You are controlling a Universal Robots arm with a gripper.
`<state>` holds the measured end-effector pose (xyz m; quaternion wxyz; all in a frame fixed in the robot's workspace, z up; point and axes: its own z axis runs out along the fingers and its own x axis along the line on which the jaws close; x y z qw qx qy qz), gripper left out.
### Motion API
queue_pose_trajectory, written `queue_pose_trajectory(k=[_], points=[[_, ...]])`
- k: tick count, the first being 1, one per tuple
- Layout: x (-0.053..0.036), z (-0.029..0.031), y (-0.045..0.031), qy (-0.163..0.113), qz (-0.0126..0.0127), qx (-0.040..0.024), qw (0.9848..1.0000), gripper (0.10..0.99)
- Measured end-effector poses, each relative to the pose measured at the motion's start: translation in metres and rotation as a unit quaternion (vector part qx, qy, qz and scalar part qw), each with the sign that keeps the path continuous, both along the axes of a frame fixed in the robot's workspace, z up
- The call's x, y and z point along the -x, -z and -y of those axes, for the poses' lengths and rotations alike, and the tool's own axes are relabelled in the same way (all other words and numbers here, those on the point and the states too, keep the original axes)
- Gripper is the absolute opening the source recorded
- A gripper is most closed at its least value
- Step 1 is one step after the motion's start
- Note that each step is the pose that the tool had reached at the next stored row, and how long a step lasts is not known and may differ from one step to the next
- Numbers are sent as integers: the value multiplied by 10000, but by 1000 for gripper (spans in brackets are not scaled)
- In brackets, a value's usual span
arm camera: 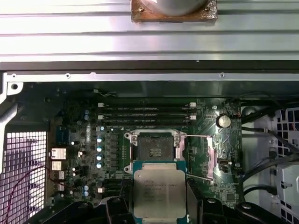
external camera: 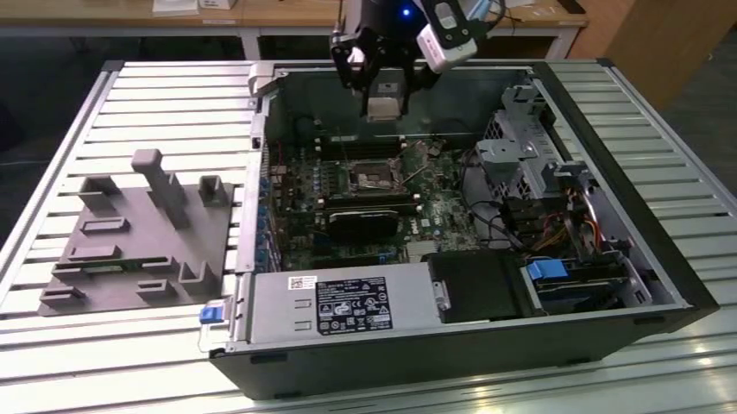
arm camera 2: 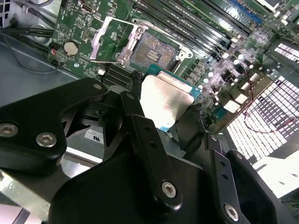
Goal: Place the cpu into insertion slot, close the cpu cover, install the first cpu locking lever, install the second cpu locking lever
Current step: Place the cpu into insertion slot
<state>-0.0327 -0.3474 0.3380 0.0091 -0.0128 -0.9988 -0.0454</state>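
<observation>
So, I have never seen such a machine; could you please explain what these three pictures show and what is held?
It is one robot arm with a gripper at its end. The exterior view comes from a camera standing off the arm: an open computer case lies on a slatted metal table, beside a grey holder block. The two wrist views come from cameras riding on the arm, looking into the case. The gripper is shut on the cpu, a flat silver chip, above the green circuit board. The insertion slot, a square socket, is empty, and the cpu cover is folded open next to it.
</observation>
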Motion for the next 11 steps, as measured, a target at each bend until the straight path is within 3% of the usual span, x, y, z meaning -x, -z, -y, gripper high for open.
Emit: queue_pose_trajectory(k=[5, 11], points=[[0, 0, 62, 0, 0, -66, 10000, 537], [0, 0, 150, 0, 0, -70, 10000, 537]])
